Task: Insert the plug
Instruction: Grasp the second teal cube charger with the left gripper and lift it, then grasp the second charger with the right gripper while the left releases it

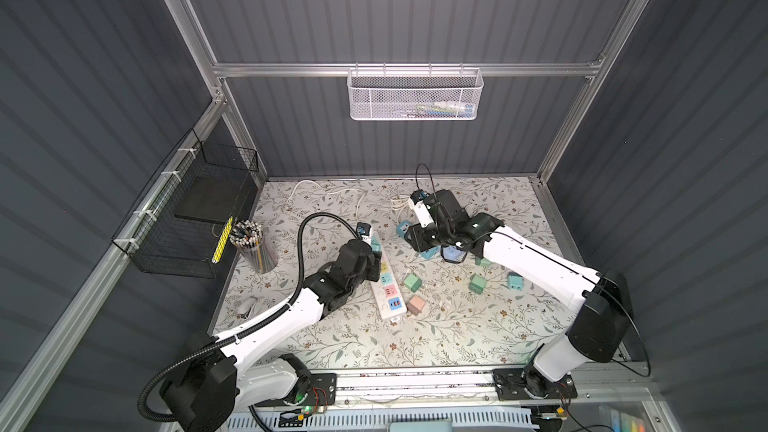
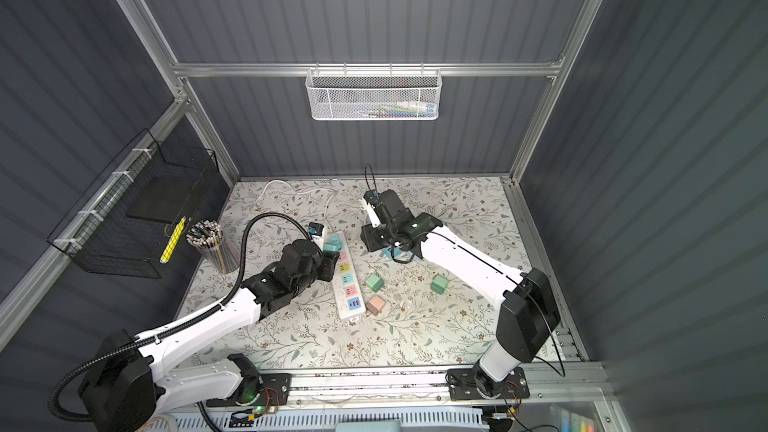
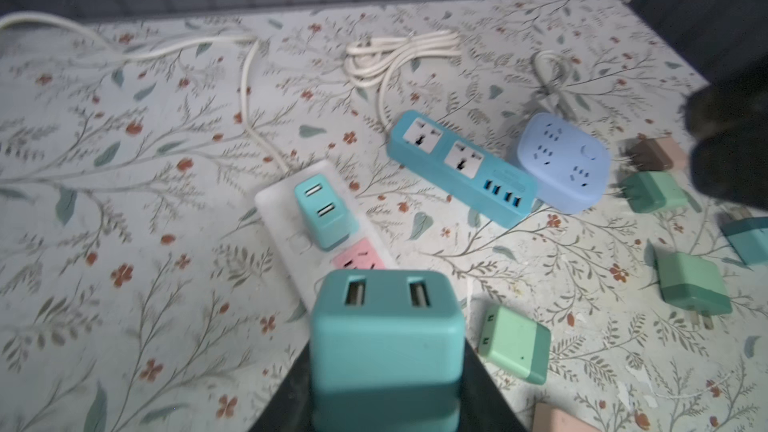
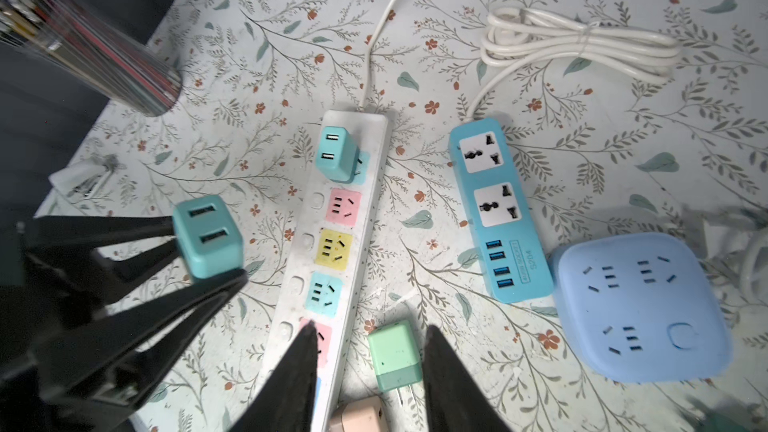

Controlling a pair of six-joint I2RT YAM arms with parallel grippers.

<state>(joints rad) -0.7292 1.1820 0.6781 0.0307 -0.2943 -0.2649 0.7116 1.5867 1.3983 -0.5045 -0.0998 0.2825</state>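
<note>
A teal plug [image 3: 386, 351] with two USB slots sits between the fingers of my left gripper [image 3: 384, 388], which is shut on it. In the right wrist view the same plug [image 4: 208, 238] hangs above the table beside the white power strip [image 4: 365, 201], level with its pink and yellow sockets. Another teal plug [image 4: 336, 153] stands in the strip's far socket [image 3: 326, 211]. My right gripper [image 4: 370, 330] is open and holds nothing, high above the strip's near end and a green plug [image 4: 395, 355]. Both top views show the strip [image 1: 386, 284] [image 2: 347, 280] between the arms.
A teal-blue power strip [image 4: 498, 209] and a light blue square socket block [image 4: 640, 309] lie right of the white strip. A coiled white cable [image 4: 582, 43] lies behind them. Loose green plugs [image 3: 690, 284], a pink plug [image 1: 415, 304] and a pencil cup [image 1: 253, 245] stand around.
</note>
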